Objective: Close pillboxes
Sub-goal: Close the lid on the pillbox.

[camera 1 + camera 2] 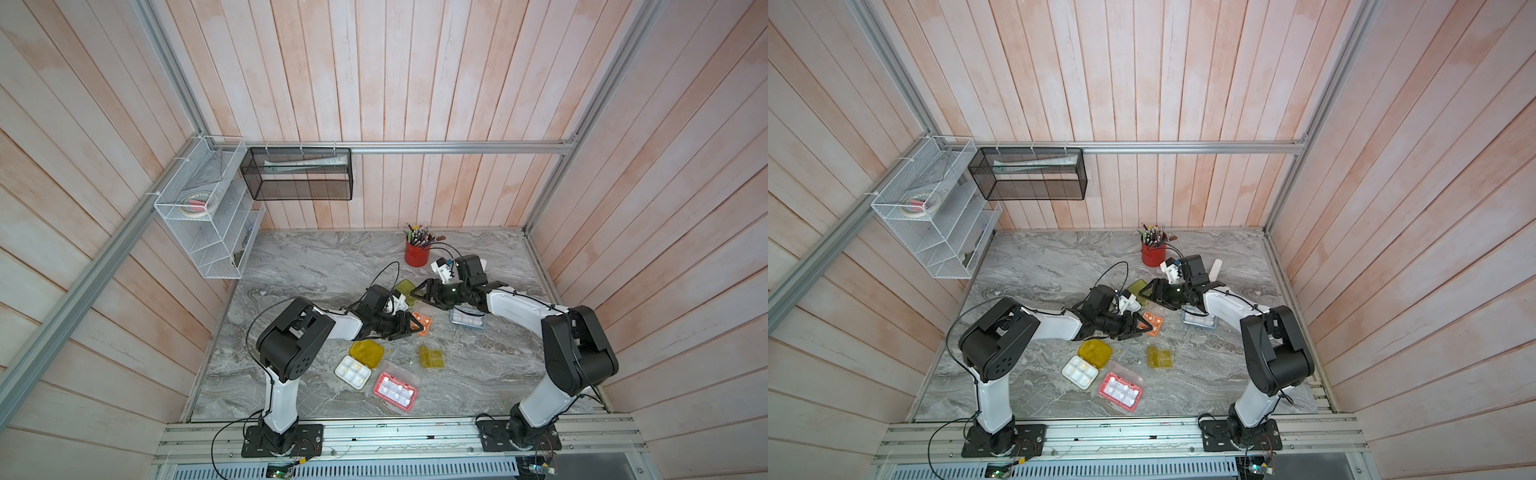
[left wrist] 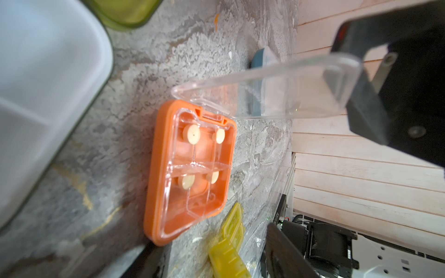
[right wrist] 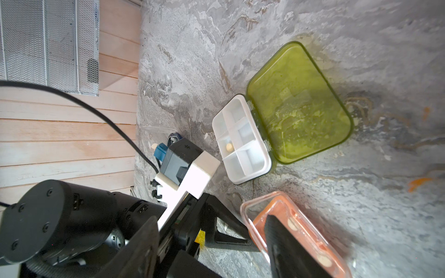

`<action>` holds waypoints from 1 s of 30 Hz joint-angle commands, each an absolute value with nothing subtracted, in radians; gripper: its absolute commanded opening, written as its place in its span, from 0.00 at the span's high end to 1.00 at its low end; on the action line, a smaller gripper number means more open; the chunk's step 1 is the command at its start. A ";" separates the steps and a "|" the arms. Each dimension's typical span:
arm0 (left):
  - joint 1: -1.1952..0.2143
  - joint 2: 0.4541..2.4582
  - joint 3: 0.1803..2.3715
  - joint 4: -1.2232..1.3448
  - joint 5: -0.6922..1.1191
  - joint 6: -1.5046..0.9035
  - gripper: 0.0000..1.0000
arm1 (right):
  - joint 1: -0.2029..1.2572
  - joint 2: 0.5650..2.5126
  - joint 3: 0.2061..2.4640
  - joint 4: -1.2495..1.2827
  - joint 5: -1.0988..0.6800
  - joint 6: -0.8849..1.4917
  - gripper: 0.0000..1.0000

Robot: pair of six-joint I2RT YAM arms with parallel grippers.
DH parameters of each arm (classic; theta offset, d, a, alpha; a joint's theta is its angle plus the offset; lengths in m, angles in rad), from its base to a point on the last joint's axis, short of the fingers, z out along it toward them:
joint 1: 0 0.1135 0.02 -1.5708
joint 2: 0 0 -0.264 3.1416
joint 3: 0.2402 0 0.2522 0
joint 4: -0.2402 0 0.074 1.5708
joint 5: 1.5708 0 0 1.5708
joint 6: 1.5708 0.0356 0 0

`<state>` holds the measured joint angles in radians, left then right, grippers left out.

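Orange box (image 2: 190, 168) is faced by left gripper (image 1: 411, 327), jaws apart; right gripper (image 1: 419, 293), at twelve o'clock, likewise; no lid seems closed.

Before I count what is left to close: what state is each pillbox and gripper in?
Orange pillbox: open, clear lid raised.
Lime-olive pillbox: open, lid flat.
Yellow pillbox: open.
Pink-red pillbox: open.
Small olive pillbox: looks open.
Light blue pillbox: cannot tell.
Left gripper: open.
Right gripper: open.
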<state>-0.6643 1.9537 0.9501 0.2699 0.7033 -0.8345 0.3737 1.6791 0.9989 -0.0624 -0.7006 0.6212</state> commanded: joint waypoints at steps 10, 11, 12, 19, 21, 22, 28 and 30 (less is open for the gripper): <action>-0.673 1.974 0.978 0.302 0.702 -0.834 0.38 | 0.399 1.665 0.930 -0.039 -0.694 0.641 0.29; -0.673 1.974 0.979 0.302 0.703 -0.834 0.38 | 0.399 1.665 0.928 -0.038 -0.694 0.641 0.29; -0.673 1.972 0.979 0.302 0.702 -0.834 0.38 | 0.400 1.666 0.927 -0.037 -0.695 0.643 0.29; -0.673 1.973 0.981 0.302 0.701 -0.836 0.38 | 0.413 1.666 0.926 -0.025 -0.688 0.653 0.29; -0.673 1.973 0.980 0.307 0.703 -0.839 0.38 | 0.414 1.667 0.924 -0.019 -0.685 0.658 0.29; -0.673 1.973 0.980 0.308 0.702 -0.841 0.38 | 0.417 1.669 0.921 -0.014 -0.684 0.661 0.29; -0.673 1.973 0.976 0.313 0.706 -0.842 0.38 | 0.428 1.681 0.893 0.016 -0.667 0.669 0.29; -0.673 1.970 0.974 0.311 0.706 -0.839 0.38 | 0.427 1.681 0.878 0.028 -0.645 0.669 0.29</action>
